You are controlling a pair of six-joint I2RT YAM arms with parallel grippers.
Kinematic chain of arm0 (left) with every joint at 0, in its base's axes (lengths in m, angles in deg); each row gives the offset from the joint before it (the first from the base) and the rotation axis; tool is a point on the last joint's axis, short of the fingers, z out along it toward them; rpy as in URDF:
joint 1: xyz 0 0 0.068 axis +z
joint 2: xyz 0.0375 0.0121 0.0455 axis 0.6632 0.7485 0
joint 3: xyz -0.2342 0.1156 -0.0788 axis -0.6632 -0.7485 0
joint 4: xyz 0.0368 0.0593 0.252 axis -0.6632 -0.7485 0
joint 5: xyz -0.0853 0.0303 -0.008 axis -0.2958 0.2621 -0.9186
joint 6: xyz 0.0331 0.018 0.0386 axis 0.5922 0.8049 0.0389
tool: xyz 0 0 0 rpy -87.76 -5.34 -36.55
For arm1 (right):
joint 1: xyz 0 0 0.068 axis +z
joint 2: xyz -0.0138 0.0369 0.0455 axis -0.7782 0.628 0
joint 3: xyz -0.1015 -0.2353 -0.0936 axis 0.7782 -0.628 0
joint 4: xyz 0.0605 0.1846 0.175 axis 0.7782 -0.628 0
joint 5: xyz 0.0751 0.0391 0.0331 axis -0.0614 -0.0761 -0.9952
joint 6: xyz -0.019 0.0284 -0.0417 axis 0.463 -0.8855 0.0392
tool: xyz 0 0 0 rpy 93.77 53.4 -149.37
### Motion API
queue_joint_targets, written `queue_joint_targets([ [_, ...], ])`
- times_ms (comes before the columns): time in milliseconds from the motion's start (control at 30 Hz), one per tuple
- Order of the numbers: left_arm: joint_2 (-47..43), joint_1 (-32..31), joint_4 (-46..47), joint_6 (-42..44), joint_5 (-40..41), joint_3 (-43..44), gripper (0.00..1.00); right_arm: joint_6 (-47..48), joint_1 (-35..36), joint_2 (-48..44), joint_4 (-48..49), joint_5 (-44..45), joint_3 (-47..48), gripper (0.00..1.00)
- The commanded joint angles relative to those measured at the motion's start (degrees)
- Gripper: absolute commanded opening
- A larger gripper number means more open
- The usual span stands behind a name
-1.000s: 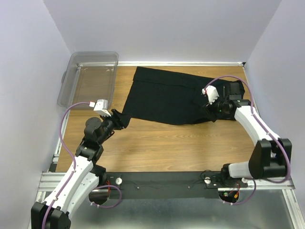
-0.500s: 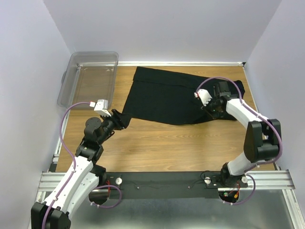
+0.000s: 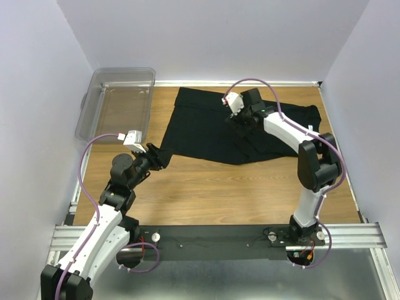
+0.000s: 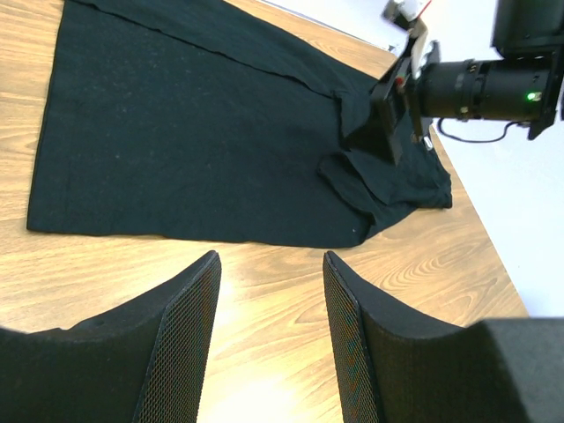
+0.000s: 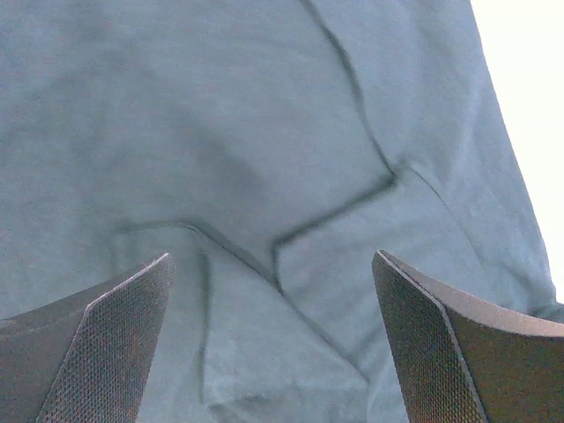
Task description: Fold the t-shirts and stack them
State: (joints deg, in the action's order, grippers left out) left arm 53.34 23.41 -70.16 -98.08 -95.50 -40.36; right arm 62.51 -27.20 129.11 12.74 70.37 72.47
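One black t-shirt (image 3: 200,128) lies spread on the back half of the wooden table, with folds and a bunched part at its right end. It shows in the left wrist view (image 4: 176,132) and fills the right wrist view (image 5: 264,115). My right gripper (image 3: 241,124) hovers open over the shirt's middle, with creased cloth below the jaws (image 5: 271,256) and nothing between them. My left gripper (image 3: 157,156) is open and empty, raised over bare wood (image 4: 270,256) just short of the shirt's near-left corner. No neck tag shows.
A clear plastic bin (image 3: 119,100) stands at the back left corner, left of the shirt. Walls close in the table on the left, back and right. Bare wood (image 3: 219,187) runs along the near half of the table.
My right arm has swung left and toward the back, from the shirt's bunched right end to over its middle. The left arm has not moved.
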Motion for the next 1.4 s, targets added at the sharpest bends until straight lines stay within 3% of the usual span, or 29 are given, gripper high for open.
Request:
queue_joint_targets([
  [0, 0.2, -0.1, 1.7, 0.9, -1.0, 0.9, 0.58, -4.4, -4.7, -6.3, 2.4, -0.8, -4.7, 1.00],
  [67, 0.5, -0.1, 1.9, 0.8, -1.1, 0.7, 0.58, -1.9, -8.8, -11.3, 1.2, -11.0, -8.0, 1.00],
  [167, 1.2, 0.0, 2.6, 0.7, -1.6, 0.3, 0.58, 3.8, -10.5, -14.5, -2.3, -14.7, -14.2, 0.98],
  [233, 1.8, 0.1, 3.9, 0.4, -2.1, -0.4, 0.58, 4.7, -10.5, -14.0, -3.9, -15.5, -16.8, 0.92],
  [300, 2.7, 0.2, 4.7, 0.2, -2.4, -0.6, 0.58, 4.1, -10.5, -12.5, -4.3, -15.5, -17.2, 0.83],
  [500, 3.5, 0.1, 4.7, 0.0, -2.7, -0.8, 0.58, 3.2, -10.5, -7.1, -4.3, -12.7, -16.6, 0.68],
  [767, 4.4, 0.1, 4.9, 0.1, -3.3, -0.6, 0.58, 2.6, -10.5, -4.4, -4.3, -10.4, -17.2, 0.63],
  [1033, 4.4, 0.1, 5.2, -0.1, -3.3, -0.9, 0.58, 2.9, -10.6, -4.6, -4.1, -8.6, -17.9, 0.48],
  [1200, 5.6, 0.2, 6.1, -1.0, -3.3, -1.2, 0.58, 2.9, -10.5, -6.3, -4.2, -8.4, -17.6, 0.27],
  [1367, 11.3, 0.1, 7.2, -3.3, -3.1, -1.1, 0.57, 2.9, -10.5, -10.1, -4.3, -8.1, -17.3, 0.20],
])
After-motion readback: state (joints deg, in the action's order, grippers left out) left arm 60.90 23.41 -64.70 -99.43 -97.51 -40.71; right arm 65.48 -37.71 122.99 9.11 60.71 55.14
